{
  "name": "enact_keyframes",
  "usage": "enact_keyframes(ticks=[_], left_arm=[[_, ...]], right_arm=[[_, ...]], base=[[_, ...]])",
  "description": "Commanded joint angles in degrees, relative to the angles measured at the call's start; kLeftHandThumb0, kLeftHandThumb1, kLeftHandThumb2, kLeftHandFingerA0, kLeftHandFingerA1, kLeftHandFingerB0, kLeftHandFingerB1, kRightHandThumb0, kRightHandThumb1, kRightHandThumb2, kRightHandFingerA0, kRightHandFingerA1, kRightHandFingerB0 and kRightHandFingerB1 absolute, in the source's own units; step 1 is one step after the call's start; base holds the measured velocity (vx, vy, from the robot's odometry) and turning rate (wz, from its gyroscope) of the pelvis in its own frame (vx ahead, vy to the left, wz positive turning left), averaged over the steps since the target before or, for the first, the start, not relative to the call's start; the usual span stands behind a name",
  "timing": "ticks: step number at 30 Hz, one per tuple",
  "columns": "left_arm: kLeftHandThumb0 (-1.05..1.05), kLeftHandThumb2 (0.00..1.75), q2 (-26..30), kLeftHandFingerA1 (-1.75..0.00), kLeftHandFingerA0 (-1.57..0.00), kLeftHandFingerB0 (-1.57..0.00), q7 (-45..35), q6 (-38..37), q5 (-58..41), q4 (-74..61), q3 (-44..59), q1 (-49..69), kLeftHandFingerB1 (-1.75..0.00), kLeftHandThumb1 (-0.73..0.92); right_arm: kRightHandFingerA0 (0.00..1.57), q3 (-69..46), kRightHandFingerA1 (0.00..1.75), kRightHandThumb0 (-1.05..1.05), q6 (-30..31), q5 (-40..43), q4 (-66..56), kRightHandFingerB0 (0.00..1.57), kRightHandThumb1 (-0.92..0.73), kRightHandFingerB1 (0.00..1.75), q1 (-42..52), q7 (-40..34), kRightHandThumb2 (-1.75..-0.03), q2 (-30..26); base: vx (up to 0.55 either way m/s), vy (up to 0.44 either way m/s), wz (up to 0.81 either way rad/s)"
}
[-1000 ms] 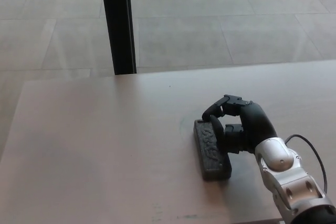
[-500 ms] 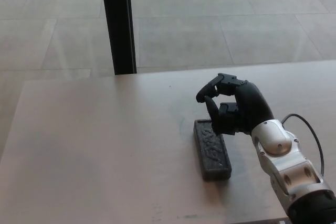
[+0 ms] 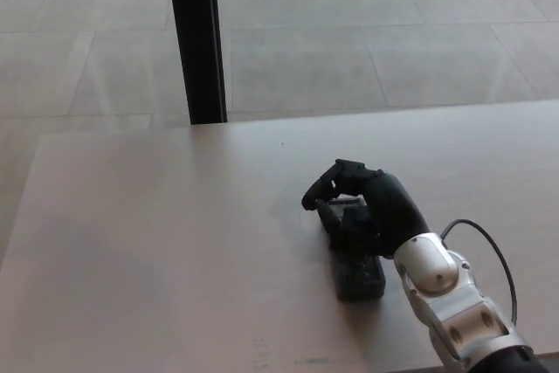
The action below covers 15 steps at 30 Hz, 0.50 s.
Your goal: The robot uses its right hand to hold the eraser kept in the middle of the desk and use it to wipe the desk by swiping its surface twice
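1. Since half a second ago, the right hand (image 3: pixel 367 207) has dropped from above the far end of the eraser (image 3: pixel 356 270) onto it.
2. Lying on the desk (image 3: pixel 157 242) right of centre, the dark eraser runs from 12 to 6 o'clock, its far half hidden.
3. Curled fingers (image 3: pixel 325 186) cover that end; whether they grip it cannot be told.
4. At 11 o'clock beyond the desk stands a black post (image 3: pixel 196 37).

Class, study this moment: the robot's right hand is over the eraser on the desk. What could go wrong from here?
1. The right hand covers only the far end of the eraser, so an off-centre grip could let it pivot or slip while wiping.
2. The eraser lies close to the desk's near edge; a swipe toward the robot might push it off.
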Motion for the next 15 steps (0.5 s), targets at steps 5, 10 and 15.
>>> enact_keyframes(ticks=[5, 10, 15], left_arm=[[-0.42, 0.58, 0.61, -0.80, -0.76, -0.65, 0.45, 1.40, -0.88, -1.10, 0.26, 0.42, -0.68, 0.68], [-0.44, 0.61, 0.83, -0.78, -0.77, -0.64, 0.12, 0.88, -0.40, -1.04, -0.10, 0.90, -0.66, 0.68], [-0.43, 0.58, 0.63, -0.80, -0.75, -0.66, -0.01, 0.56, -1.27, -0.87, 0.72, 1.68, -0.69, 0.68]], right_arm=[[0.93, -1.88, 1.75, -0.31, 1.09, -0.08, 0.07, 0.62, -0.67, 1.72, 3.07, -0.88, -0.90, -0.81], [0.96, -3.26, 1.75, -0.33, 0.25, 0.37, 0.50, 0.64, -0.67, 1.75, 5.19, -1.10, -0.89, -0.79], [0.98, -4.58, 1.75, -0.34, 0.64, 1.17, 1.13, 0.79, -0.64, 1.64, 7.67, -1.96, -0.99, 0.55]], base=[[0.00, 0.000, 0.00], [0.00, 0.000, 0.00], [0.00, 0.000, 0.00]])
